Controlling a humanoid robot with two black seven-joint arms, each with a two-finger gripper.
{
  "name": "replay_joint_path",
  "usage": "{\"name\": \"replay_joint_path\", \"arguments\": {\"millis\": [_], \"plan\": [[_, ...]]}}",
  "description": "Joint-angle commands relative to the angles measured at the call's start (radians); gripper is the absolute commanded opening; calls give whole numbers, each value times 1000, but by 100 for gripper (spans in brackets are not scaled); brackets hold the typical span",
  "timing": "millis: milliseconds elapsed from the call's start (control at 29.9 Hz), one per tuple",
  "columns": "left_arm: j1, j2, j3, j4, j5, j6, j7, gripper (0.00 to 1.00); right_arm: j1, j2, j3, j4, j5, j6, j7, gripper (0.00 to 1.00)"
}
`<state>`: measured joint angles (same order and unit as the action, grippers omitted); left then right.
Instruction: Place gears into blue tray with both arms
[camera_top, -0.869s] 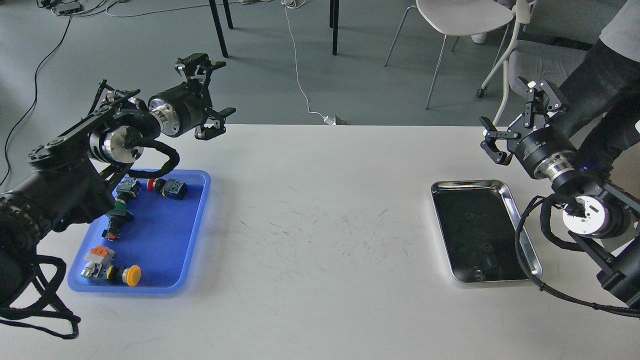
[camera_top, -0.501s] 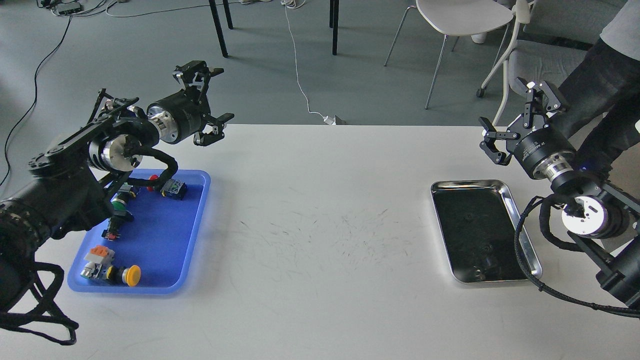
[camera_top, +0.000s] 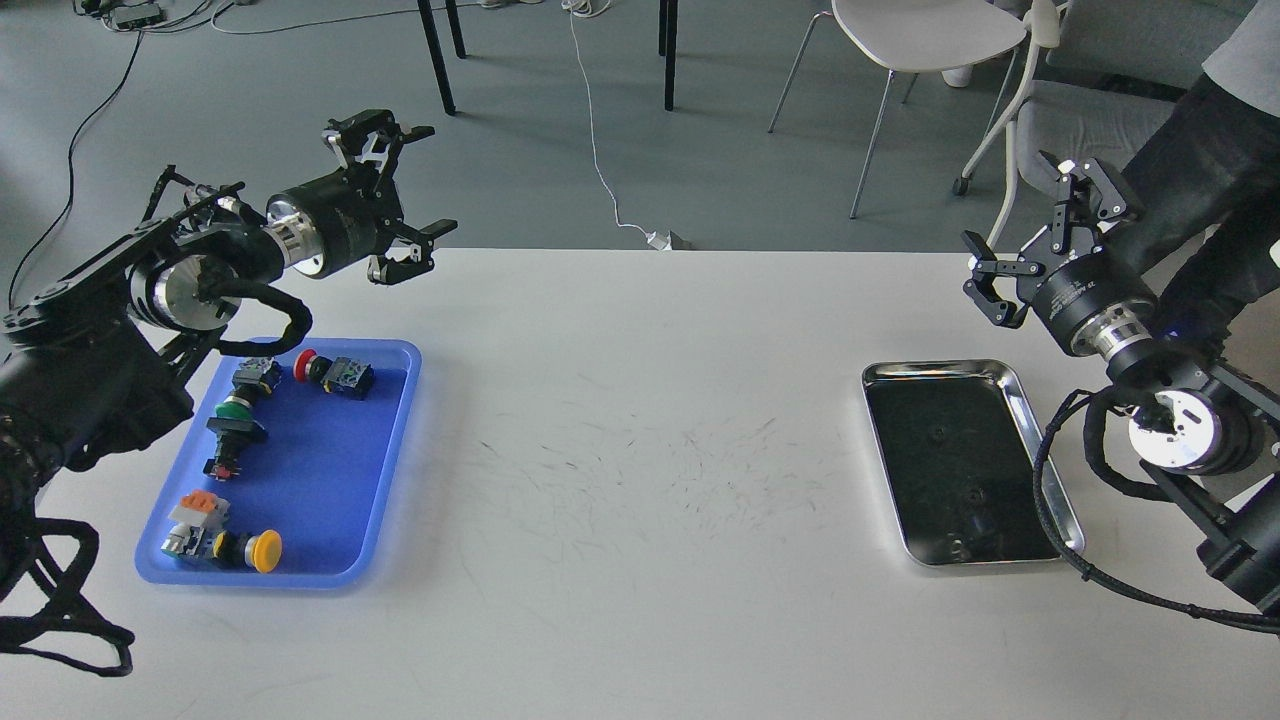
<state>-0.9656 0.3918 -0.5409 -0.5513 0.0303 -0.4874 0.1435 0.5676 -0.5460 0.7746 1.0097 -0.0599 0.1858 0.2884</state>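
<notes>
Nearest: blue tray front-left on the white table, holding yellow-cap switch, green-cap switch and red-cap switch. No gears visible in it.

Steel tray on the right: faint small round marks on its dark floor are only reflections or scuffs; the tray is empty.

Left gripper is raised over the table's far-left edge beyond the blue tray, claw spread, empty. Right gripper hovers beyond the steel tray, claw spread, empty. Both look parked clear of the trays, pick not started.
</notes>
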Motion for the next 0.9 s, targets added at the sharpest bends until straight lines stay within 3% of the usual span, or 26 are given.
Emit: {"name": "replay_joint_path", "arguments": {"millis": [0, 301, 468, 869], "plan": [[-4, -8, -5, 2, 2, 29, 25, 99, 0, 3, 0, -2, 0, 0, 0, 99], [1, -33, -8, 5, -6, 133, 13, 99, -3, -2, -1, 0, 0, 4, 0, 99], [-4, -30, -10, 4, -6, 127, 13, 99, 3, -18, -24, 3, -3, 9, -2, 99], [-25, -31, -4, 4, 0, 133, 11, 99, 66, -268, -253, 92, -26, 21, -17, 99]]}}
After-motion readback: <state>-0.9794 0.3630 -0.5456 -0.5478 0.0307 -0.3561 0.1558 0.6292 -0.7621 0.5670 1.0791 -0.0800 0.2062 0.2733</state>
